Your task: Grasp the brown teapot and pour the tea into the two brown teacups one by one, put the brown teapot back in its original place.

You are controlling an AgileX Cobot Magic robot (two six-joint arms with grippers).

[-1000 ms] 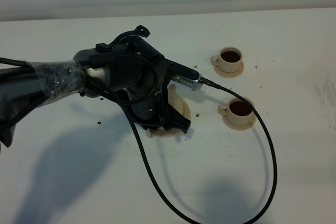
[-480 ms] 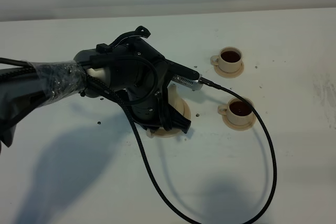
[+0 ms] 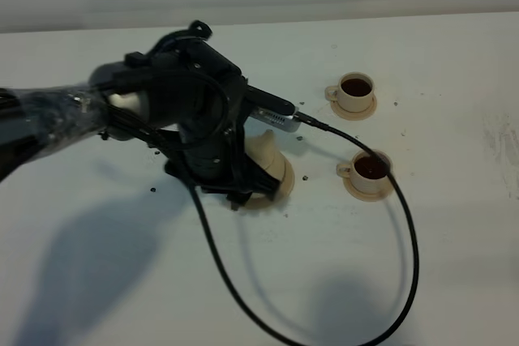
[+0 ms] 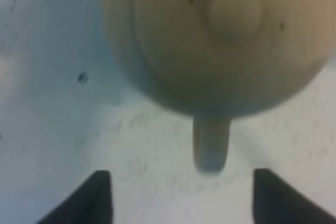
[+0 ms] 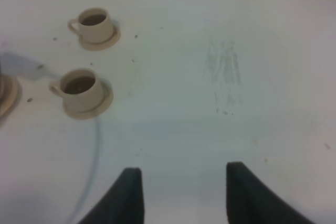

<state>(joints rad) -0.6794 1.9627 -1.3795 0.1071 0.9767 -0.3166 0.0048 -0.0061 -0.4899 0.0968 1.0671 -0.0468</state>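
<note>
The brown teapot (image 3: 265, 156) stands upright on its wide round saucer (image 3: 284, 187) at the table's middle. In the left wrist view the teapot (image 4: 220, 40) is seen from above, its loop handle (image 4: 211, 148) pointing toward my left gripper (image 4: 184, 199). That gripper is open and empty, its fingers apart from the handle on either side. The two brown teacups, far (image 3: 356, 91) and near (image 3: 371, 168), sit on their small saucers to the right and hold dark tea. My right gripper (image 5: 184, 192) is open and empty over bare table; it sees both cups, far (image 5: 95, 23) and near (image 5: 80, 89).
The left arm (image 3: 195, 111) hangs over the teapot's left side and hides part of it. A black cable (image 3: 409, 232) loops from the arm past the near cup and across the front of the table. Small dark specks dot the white tabletop.
My left gripper has let go of the teapot's handle and drawn back to the left. The teapot now shows, standing on its saucer.
</note>
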